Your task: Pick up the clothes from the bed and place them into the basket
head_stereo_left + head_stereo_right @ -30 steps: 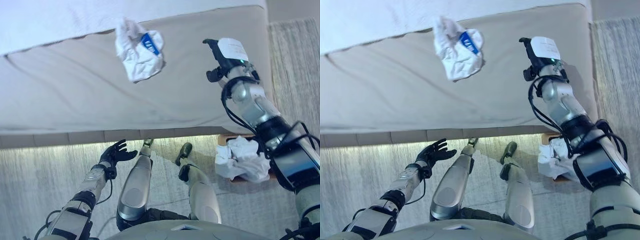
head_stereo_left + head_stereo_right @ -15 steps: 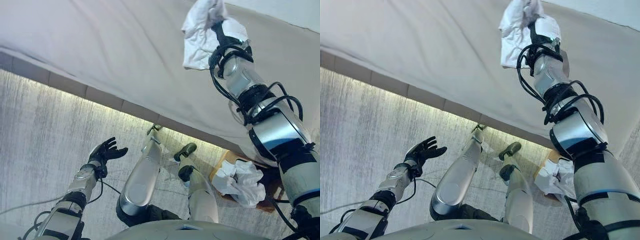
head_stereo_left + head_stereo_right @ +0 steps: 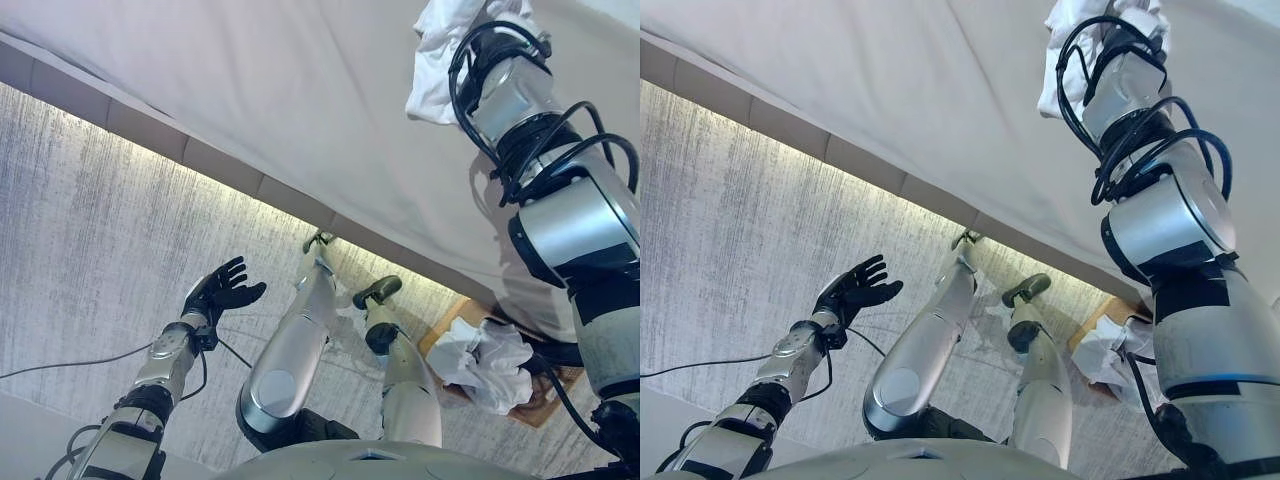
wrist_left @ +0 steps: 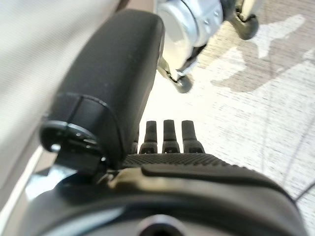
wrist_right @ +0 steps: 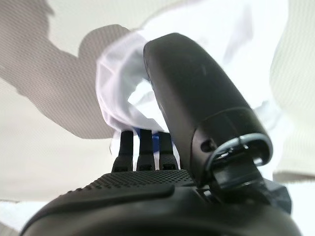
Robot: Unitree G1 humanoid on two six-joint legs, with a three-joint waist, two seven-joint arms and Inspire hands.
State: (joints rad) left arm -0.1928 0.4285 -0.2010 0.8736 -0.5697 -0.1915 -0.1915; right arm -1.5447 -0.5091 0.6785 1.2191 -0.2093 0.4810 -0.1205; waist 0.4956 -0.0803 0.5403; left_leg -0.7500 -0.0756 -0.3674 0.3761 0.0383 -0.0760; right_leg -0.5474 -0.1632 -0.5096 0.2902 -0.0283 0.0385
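A crumpled white cloth lies on the beige bed at the far right. My right arm stretches over the bed to it. In the right wrist view my right hand is open: its straight fingers reach to the cloth and the thumb lies over it. A blue patch of the cloth shows just past the fingers. On the floor at the lower right stands a brown basket with white clothes in it. My left hand hangs open over the carpet, holding nothing.
The bed's edge runs slantwise across the view, with a lit gap under it. Grey carpet covers the floor on the left. The basket sits close against the bed's side, under my right arm.
The camera has swung, so the whole picture has shifted. My right hand went from beside the white cloth onto it. The left hand stays open over the carpet.
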